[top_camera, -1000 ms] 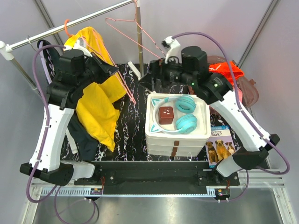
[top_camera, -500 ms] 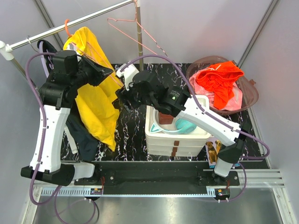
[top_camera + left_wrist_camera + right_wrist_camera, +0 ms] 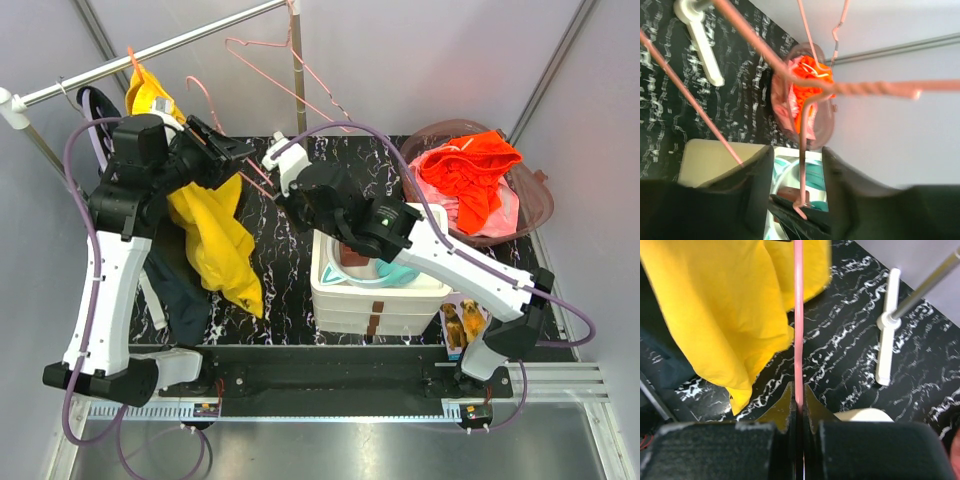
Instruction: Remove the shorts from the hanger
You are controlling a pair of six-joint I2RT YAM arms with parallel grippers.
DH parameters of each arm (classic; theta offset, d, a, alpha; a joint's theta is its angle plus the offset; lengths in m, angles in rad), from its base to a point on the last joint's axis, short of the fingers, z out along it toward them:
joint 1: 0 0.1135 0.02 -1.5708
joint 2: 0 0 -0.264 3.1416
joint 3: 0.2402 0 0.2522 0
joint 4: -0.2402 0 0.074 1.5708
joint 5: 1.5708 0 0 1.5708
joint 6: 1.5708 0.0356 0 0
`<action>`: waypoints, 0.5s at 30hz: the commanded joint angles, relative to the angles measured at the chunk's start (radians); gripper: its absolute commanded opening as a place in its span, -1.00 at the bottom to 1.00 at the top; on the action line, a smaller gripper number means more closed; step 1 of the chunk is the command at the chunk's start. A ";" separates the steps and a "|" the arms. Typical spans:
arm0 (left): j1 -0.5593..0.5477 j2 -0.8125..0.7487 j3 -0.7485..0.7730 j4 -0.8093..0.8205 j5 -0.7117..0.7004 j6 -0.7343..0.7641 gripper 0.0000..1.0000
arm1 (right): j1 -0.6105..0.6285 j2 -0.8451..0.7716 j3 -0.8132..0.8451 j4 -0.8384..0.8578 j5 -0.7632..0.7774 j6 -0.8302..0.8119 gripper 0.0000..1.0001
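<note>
The yellow shorts (image 3: 215,240) hang bunched under my left gripper (image 3: 228,152), clear of a pink wire hanger (image 3: 205,95); more yellow cloth sits up by the rail. In the left wrist view my left gripper (image 3: 797,165) is open, and a hanger wire (image 3: 803,150) passes loosely between its fingers. My right gripper (image 3: 272,185) reaches in from the right. It is shut on a straight stretch of the hanger wire (image 3: 799,330), pinched at the fingertips of the right gripper (image 3: 799,407). The shorts (image 3: 715,310) hang just left of that wire.
A clothes rail (image 3: 180,42) and its upright post (image 3: 297,100) carry a second pink hanger (image 3: 290,65). A white stacked box (image 3: 335,290) holds teal headphones. A brown basket (image 3: 535,205) of orange clothes stands at the back right. A dark garment (image 3: 180,295) hangs low on the left.
My right gripper swung left and shut on the hanger wire. My left gripper opened off it. The shorts dropped into a lower, narrower bunch.
</note>
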 commanded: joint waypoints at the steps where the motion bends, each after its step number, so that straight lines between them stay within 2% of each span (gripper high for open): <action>1: 0.005 -0.059 -0.049 0.147 0.142 0.054 0.15 | -0.006 -0.092 -0.021 0.073 0.106 0.010 -1.00; 3: 0.006 -0.086 -0.071 0.169 0.161 0.077 0.31 | -0.004 -0.099 -0.026 0.069 0.136 0.013 -1.00; 5: 0.006 -0.102 -0.081 0.200 0.187 0.122 0.37 | -0.006 -0.105 -0.027 0.064 0.157 0.013 -1.00; 11: 0.006 -0.178 -0.125 0.298 0.247 0.211 0.40 | -0.009 -0.075 0.035 0.044 0.170 -0.001 -1.00; 15: 0.006 -0.244 -0.110 0.302 0.222 0.316 0.36 | -0.039 0.000 0.144 0.030 0.140 -0.009 -1.00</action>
